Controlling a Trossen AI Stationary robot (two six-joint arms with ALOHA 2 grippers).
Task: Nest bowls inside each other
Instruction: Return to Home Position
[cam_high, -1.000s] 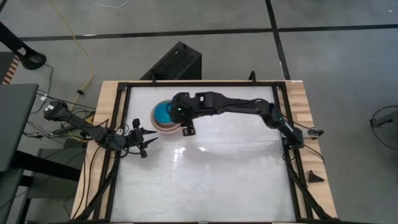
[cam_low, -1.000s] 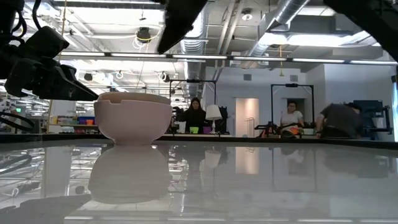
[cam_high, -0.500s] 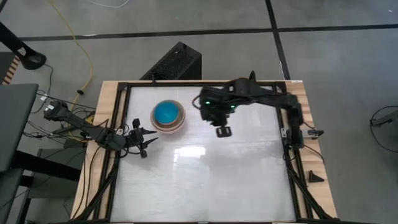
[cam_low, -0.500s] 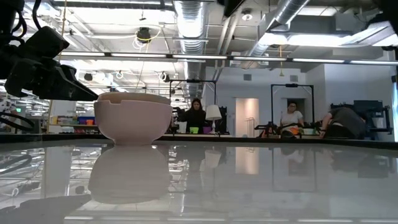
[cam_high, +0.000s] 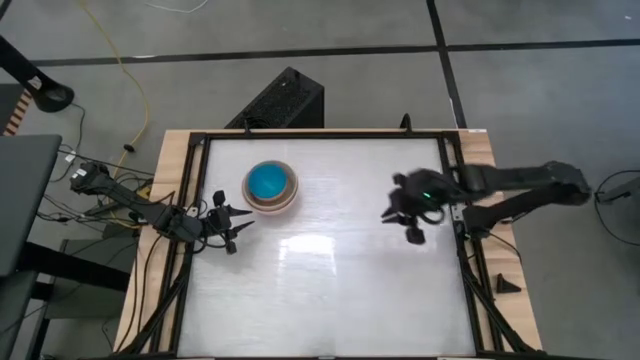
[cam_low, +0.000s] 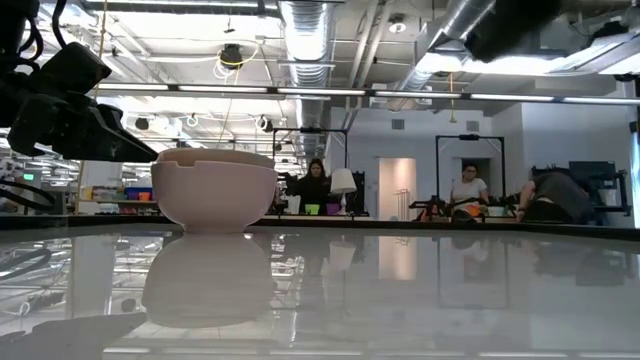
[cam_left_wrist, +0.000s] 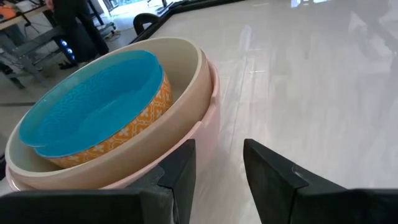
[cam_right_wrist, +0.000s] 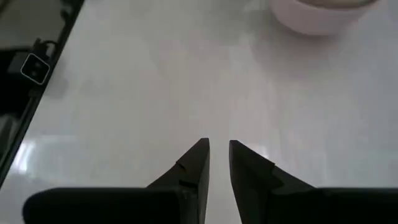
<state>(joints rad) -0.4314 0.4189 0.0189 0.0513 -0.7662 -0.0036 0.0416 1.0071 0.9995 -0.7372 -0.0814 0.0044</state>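
The bowls stand nested in one stack (cam_high: 270, 186) at the far left of the white table. A salmon-pink bowl (cam_left_wrist: 207, 118) is outermost, with a cream one (cam_left_wrist: 186, 81) inside it. Innermost is an orange-patterned bowl with a blue inside (cam_left_wrist: 93, 102), sitting tilted. The stack rests on its base (cam_low: 215, 190). My left gripper (cam_high: 240, 228) is open just near-left of the stack, its fingers (cam_left_wrist: 267, 168) pointing at the pink wall without touching it. My right gripper (cam_high: 400, 226) hangs above the table's right side, empty, with a narrow gap between its fingertips (cam_right_wrist: 217, 149).
A black frame rail (cam_high: 458, 190) runs along the table's edges. A black box (cam_high: 285, 100) stands on the floor beyond the far edge. Bare white tabletop (cam_high: 330, 280) stretches between the stack and my right gripper. People sit in the room behind (cam_low: 313, 185).
My right gripper has pulled away from above the bowl stack, crossing the table toward its right edge as its arm folds back. The stack has stayed where it was.
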